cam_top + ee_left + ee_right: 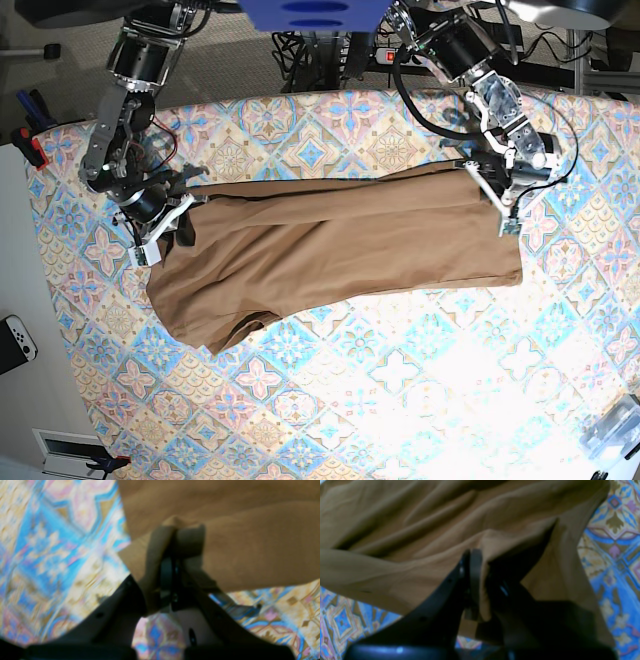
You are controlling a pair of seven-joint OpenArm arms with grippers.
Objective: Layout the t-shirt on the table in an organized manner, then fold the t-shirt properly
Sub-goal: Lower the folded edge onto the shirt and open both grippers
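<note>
Layout: plain brown soft-fabric t-shirt point(330, 250) stretched across the patterned-cloth bench point(400, 400), still creased
Left gripper point(175, 533): clamped on shirt edge
Right gripper point(480, 555): clamped on fabric
Folding: not begun

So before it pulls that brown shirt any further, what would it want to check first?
1. Left gripper shut on the t-shirt: ok.
2. Right gripper shut on the cloth: ok.
3. Shirt stretched between both arms: ok, a long band.
4. Shirt lying flat: not ok, folds and creases run along it.
5. Shirt fully on the table: ok.
6. Sleeves spread out: cannot tell.
</note>
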